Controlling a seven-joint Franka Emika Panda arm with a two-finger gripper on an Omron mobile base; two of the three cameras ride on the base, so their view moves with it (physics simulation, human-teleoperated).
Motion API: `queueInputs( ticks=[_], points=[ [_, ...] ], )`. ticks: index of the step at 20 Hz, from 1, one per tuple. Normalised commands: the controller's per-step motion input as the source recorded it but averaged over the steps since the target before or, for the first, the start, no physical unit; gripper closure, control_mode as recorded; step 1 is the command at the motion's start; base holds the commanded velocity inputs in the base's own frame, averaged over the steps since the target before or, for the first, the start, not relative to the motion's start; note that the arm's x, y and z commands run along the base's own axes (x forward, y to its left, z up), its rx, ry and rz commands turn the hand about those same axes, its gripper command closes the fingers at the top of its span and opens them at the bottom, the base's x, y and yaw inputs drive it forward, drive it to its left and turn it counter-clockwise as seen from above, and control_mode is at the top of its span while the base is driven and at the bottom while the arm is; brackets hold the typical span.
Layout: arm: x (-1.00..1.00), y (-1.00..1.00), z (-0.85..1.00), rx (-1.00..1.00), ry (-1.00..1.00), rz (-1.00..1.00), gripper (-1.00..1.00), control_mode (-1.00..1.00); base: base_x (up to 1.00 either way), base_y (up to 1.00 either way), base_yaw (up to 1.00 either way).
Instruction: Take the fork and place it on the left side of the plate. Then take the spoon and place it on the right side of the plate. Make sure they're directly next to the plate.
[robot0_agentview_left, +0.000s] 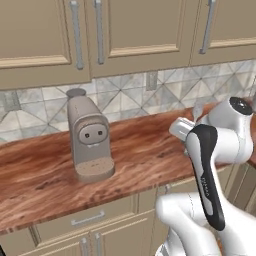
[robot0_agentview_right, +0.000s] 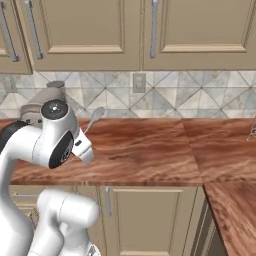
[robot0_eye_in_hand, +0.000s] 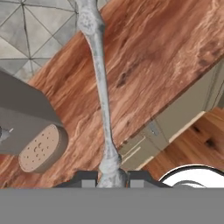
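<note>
The silver-grey spoon (robot0_eye_in_hand: 101, 83) is held by its handle end in my gripper (robot0_eye_in_hand: 111, 176), which is shut on it. Its long handle runs away from the fingers, and its bowl points toward the tiled wall. In the right base view the spoon (robot0_agentview_right: 94, 118) sticks up from the hand, above the wooden counter (robot0_agentview_right: 150, 150). In the left base view the spoon's bowl (robot0_agentview_left: 198, 108) peeks out behind the arm's wrist. The fork and the plate are out of view.
A grey-brown coffee machine (robot0_agentview_left: 90, 137) stands on the counter to the left of the arm and appears close beside the hand (robot0_eye_in_hand: 26, 127). Wall cabinets hang above. The counter turns a corner at the right (robot0_agentview_right: 227, 200). Drawers and doors lie below the counter's front edge.
</note>
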Motion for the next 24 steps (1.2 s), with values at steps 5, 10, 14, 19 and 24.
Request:
queueInputs(
  ticks=[5,10,14,19,24],
  points=[
    [0.00,0.00,0.00,0.00,0.00,0.00,1.00,1.00,-0.65,0.37,0.00],
    [0.00,0.00,0.00,0.00,0.00,0.00,1.00,1.00,-0.79,0.48,0.00],
    [0.00,0.00,0.00,0.00,0.00,0.00,1.00,1.00,-0.77,0.61,-0.01],
    [0.00,0.00,0.00,0.00,0.00,0.00,1.00,1.00,-0.74,0.73,-0.01],
    [0.00,0.00,0.00,0.00,0.00,0.00,1.00,1.00,-0.72,0.78,-0.02]
  ],
)
